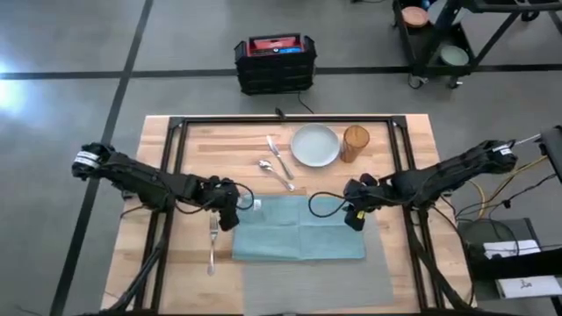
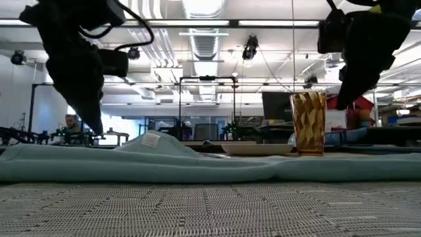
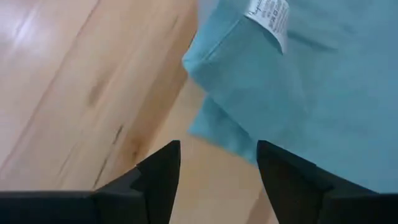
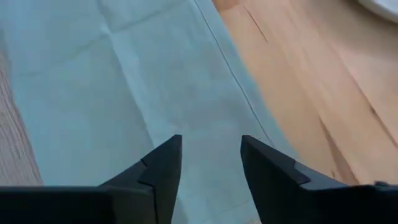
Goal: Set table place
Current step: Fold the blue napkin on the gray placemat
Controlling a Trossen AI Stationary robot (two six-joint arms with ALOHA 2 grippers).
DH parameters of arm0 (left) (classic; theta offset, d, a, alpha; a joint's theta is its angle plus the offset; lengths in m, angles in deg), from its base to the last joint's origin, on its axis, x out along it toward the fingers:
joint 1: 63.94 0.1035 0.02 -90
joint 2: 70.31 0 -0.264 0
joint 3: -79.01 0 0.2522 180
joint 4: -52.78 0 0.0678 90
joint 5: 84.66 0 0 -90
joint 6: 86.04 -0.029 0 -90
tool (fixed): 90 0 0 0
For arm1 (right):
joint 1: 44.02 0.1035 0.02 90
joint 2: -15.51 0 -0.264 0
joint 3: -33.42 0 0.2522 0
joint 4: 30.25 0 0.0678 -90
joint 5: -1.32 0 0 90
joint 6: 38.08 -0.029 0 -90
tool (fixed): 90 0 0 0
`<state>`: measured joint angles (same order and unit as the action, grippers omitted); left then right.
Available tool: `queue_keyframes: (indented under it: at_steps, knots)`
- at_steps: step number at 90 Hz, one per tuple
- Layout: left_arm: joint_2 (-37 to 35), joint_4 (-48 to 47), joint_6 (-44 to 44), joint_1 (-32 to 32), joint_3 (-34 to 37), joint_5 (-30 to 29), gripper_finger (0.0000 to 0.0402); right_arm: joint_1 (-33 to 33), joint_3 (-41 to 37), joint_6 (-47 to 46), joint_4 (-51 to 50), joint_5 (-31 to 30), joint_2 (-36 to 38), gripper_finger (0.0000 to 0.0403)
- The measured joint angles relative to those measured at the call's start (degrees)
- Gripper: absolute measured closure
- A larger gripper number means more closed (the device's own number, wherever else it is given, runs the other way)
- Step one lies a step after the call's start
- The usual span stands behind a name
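Near the counter's [image 1: 413,140] front edge lies the teal napkin [image 1: 299,230]; the left pincer [image 1: 230,209] hangs with fingers apart over its left corner, the right pincer [image 1: 354,213], also apart, over its right edge. Plate [image 1: 315,145], glass [image 1: 356,143], knife [image 1: 279,157] and spoon [image 1: 275,173] sit toward the back edge, and the fork [image 1: 212,246] lies left of the napkin.

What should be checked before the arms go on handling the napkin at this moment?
1. Left gripper open, at the teal napkin corner: ok.
2. Right gripper open over the napkin's other end: ok.
3. Napkin flat: not ok, the corner with the label is folded up.
4. Fork clear of the napkin, on the table: ok.
5. Plate and amber glass away from both arms: ok.
6. Placemat position under the napkin: seen, running out toward the table's front edge.
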<state>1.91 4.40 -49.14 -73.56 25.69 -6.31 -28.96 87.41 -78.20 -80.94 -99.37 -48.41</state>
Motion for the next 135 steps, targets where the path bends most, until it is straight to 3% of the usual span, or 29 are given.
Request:
queue_keyframes:
  at_steps: [15, 43, 66, 102, 123, 135]
  knots:
    - [-0.8, 1.1, -3.3, 4.5, 0.6, 2.0, 0.0205, 3.5, -0.6, -2.9, 0.1, -0.4, -0.8, 0.0261]
    - [-5.0, 8.8, -1.8, 8.9, 10.1, 7.6, 0.0203, 14.8, -4.9, -13.1, 6.0, -9.6, -3.6, 0.0278]
    - [-9.4, 27.7, -1.4, 11.8, 18.3, 12.5, 0.0207, 17.3, -4.9, -15.4, 7.3, -14.8, -7.3, 0.0294]
    - [-5.1, 42.7, -3.5, 13.2, 21.8, 14.0, 0.0215, 17.5, -4.9, -13.3, 12.5, -16.5, -13.9, 0.0321]
    - [2.4, 49.5, -3.8, 13.5, 21.8, 13.9, 0.0215, 17.5, -4.9, -13.2, 13.4, -16.3, -15.6, 0.034]
    - [4.3, 58.2, -5.1, 13.4, 21.5, 21.7, 0.0224, 17.5, -4.9, -12.9, 13.6, -16.0, -15.3, 0.035]
